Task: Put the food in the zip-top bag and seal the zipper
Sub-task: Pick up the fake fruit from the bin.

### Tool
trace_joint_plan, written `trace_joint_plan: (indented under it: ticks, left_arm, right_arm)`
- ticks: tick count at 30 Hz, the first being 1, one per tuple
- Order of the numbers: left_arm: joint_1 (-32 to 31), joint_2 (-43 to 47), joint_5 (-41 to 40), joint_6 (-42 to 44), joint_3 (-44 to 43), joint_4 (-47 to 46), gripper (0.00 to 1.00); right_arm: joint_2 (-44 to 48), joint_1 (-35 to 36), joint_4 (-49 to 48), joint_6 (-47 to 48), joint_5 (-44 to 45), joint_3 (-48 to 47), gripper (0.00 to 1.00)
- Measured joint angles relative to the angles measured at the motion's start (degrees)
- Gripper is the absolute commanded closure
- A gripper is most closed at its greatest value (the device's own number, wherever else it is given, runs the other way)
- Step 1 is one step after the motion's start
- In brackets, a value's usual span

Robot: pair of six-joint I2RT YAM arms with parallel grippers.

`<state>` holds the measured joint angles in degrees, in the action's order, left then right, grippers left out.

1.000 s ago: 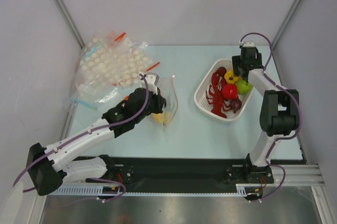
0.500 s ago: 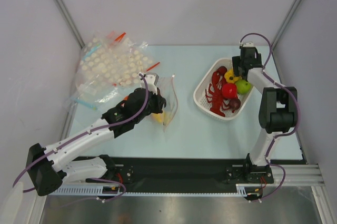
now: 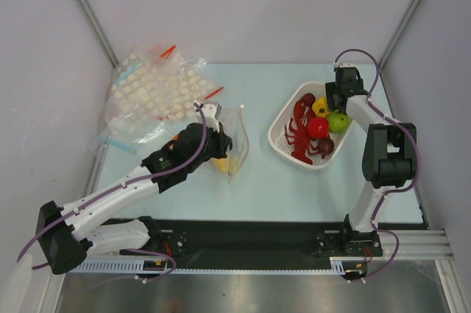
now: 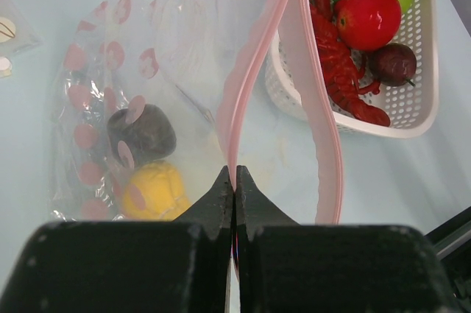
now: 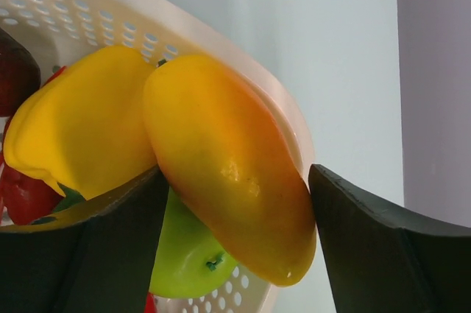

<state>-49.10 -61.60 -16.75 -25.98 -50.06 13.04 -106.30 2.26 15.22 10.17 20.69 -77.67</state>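
My left gripper (image 4: 235, 180) is shut on the pinkish-red zipper (image 4: 254, 55) of the clear zip-top bag (image 3: 237, 140), holding its mouth open. Inside the bag lie a dark round fruit (image 4: 143, 132) and a yellow piece (image 4: 153, 188). My right gripper (image 5: 235, 202) is at the far rim of the white basket (image 3: 277, 136), with both fingers touching the orange-yellow mango (image 5: 228, 166). The yellow bell pepper (image 5: 81, 121), green apple (image 5: 188, 254), red apple (image 3: 318, 128), red lobster (image 3: 300, 132) and a purple fruit (image 3: 325, 146) lie in the basket.
A pile of clear bags printed with white dots (image 3: 158, 92) lies at the back left. Grey walls close in the table on the left, back and right. The basket (image 4: 412, 121) stands just right of the bag's mouth.
The basket has shifted slightly to the left with my right gripper at its rim. My left arm and the bag have stayed put.
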Motion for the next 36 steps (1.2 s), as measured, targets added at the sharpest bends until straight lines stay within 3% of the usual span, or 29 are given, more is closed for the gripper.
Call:
trace_joint_plan:
  ticks: [4,14,27,36]
  left_arm:
    - [0.0,0.3,0.0,0.0,0.0,0.0,1.0]
    - [0.0,0.5,0.0,0.0,0.0,0.0,1.0]
    - [0.0,0.5,0.0,0.0,0.0,0.0,1.0]
    - [0.0,0.5,-0.7,0.0,0.0,0.0,1.0]
  right_arm:
    - [0.0,0.0,1.0,-0.1,0.5,-0.2,0.43]
    - [3.5,2.4,1.1,-3.0,-0.6,1.3,0.47]
    - [22.4,16.7,-0.1,-6.7,-3.6,8.3,0.5]
    - [41.2,34.7,-5.8,-9.7,-7.9,21.2,0.5]
